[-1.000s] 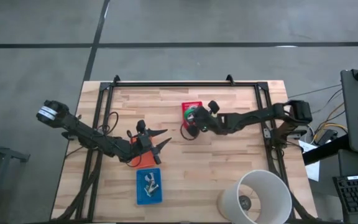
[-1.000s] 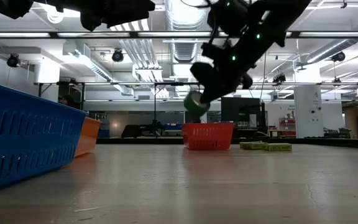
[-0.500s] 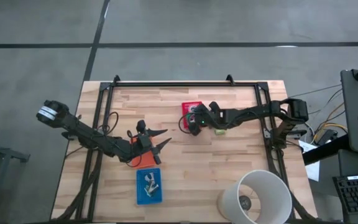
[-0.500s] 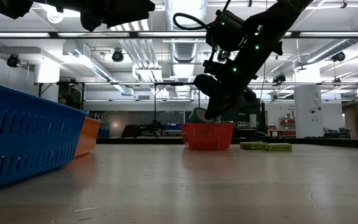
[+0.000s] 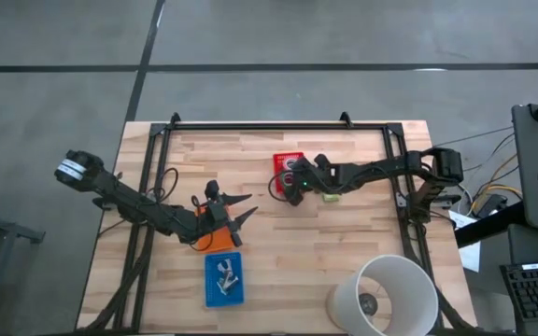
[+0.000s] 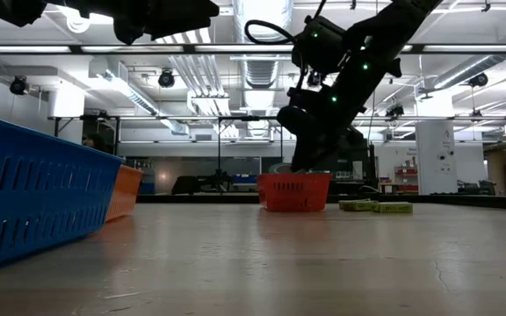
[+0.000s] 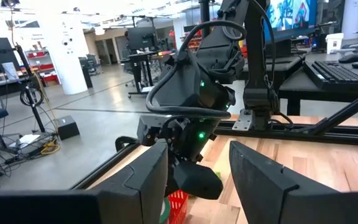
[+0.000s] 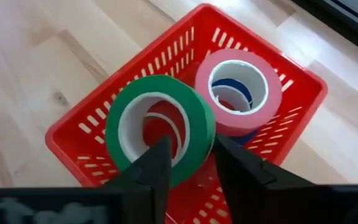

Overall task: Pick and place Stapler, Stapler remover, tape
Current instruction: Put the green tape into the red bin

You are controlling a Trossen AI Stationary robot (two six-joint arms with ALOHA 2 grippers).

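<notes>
Nearest the lower edge of the high view, a white cylinder (image 5: 386, 295) stands at the lower right corner of the desk (image 5: 362, 224), and a blue tray (image 5: 223, 279) lies left of centre with small metal pieces in it. Just above that tray my left claw (image 5: 242, 211) hangs over an orange tray (image 5: 215, 244), its fingers spread apart and holding nothing.

Farther up, near the middle of the frame, my right claw (image 5: 293, 185) reaches in from the right and sits at the red basket (image 5: 286, 161). In the right wrist view my fingers (image 8: 154, 168) are opening at the wall of a green roll of tape (image 8: 160, 127), releasing it into the basket. A pink roll (image 8: 238, 91) lies inside the basket with a blue roll (image 8: 235, 88) beneath it.
</notes>
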